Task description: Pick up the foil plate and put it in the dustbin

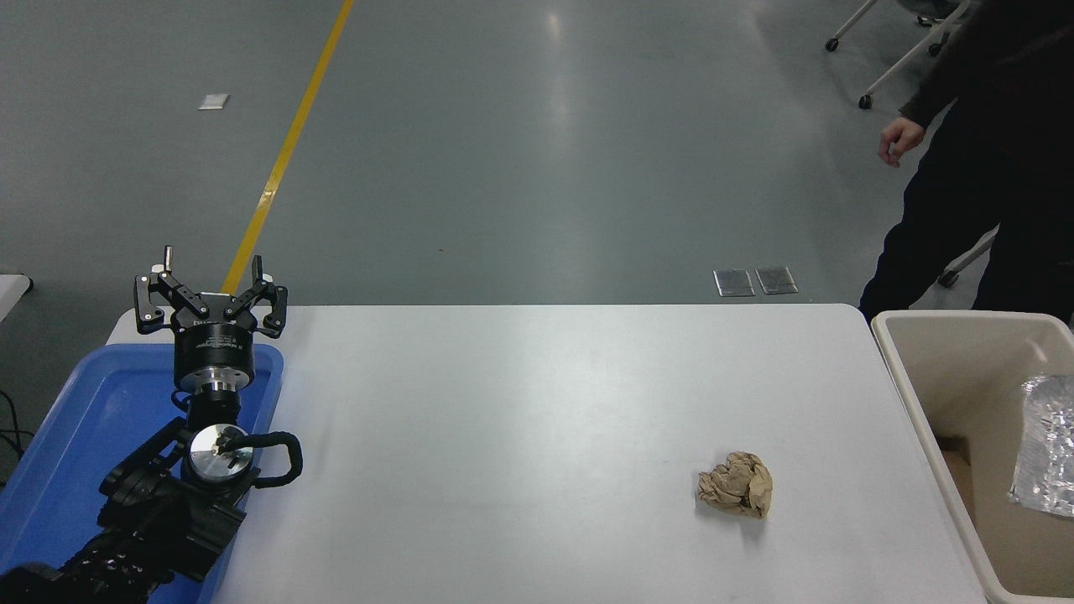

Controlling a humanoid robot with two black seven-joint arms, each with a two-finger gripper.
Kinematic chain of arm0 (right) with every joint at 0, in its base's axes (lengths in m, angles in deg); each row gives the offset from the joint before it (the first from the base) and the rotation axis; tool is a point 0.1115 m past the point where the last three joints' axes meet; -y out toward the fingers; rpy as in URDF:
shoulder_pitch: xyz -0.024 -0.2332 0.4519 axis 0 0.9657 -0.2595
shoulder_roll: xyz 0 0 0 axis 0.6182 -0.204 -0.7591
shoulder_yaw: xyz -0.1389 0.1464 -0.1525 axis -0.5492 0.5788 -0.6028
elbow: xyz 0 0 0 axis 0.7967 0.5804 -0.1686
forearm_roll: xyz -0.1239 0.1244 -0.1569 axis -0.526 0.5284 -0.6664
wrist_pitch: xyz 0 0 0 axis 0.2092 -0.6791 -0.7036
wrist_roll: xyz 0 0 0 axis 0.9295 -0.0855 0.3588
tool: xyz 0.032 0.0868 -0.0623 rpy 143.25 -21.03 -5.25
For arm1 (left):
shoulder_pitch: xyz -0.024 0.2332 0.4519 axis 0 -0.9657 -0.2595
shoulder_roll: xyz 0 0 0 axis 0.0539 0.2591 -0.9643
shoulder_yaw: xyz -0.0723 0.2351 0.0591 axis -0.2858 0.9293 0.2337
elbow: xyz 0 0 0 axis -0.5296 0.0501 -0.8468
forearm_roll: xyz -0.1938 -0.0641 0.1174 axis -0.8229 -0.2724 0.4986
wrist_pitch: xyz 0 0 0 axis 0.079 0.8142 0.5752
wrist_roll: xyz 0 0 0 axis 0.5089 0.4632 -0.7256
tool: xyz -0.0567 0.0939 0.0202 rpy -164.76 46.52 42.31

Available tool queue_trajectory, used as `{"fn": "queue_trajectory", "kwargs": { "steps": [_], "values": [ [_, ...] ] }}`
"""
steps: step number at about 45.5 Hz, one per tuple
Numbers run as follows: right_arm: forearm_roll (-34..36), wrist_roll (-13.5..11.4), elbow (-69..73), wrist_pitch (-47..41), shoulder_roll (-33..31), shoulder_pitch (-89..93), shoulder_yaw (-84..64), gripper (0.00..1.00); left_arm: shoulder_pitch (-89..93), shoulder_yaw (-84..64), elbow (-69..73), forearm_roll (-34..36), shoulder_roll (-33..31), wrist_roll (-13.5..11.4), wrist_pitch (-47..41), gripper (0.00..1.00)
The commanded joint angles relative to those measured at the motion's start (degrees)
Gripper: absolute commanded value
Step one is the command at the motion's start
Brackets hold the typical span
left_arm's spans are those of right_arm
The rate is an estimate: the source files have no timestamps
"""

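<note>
So the foil plate is at the dustbin, over at the right edge of the shot; it's shiny and crinkled, and partly cut off by the frame so I can't see the whole thing; the bin itself is the big beige one parked just off the table's right end. The right arm isn't anywhere in the picture, so no telling what its hand is doing; the left gripper is parked at the lower left, pointing away from the camera, fingers spread wide with nothing between them; it hangs over the far end of a blue tray that lies at the table's left end. On the white table there's just a crumpled brown paper ball, right of centre towards the near edge, well apart from the bin wall; a person in dark clothes stands beyond the bin at the top right, one hand hanging loose.
</note>
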Motion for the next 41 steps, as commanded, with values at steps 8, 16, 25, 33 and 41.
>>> {"fn": "queue_trajectory", "kwargs": {
  "steps": [8,16,25,33,41],
  "values": [
    [-0.1,0.0,0.0,0.2,0.1,-0.2,-0.1,0.00,0.0,0.0,0.0,0.0,0.0,0.0,0.0,0.99],
    [-0.1,0.0,-0.3,0.2,0.1,-0.6,0.0,0.23,0.0,0.0,0.0,0.0,0.0,0.0,0.0,0.99],
    [0.4,0.0,0.0,-0.2,0.7,-1.4,0.2,0.96,0.0,0.0,0.0,0.0,0.0,0.0,0.0,0.99],
    [0.5,0.2,0.4,-0.5,0.6,-3.9,-0.6,0.99,0.0,0.0,0.0,0.0,0.0,0.0,0.0,0.99],
    [-0.8,0.1,13.4,-0.8,-5.5,-14.4,-6.3,1.00,0.1,0.0,0.0,0.1,0.0,0.0,0.1,0.99]
  ]
}}
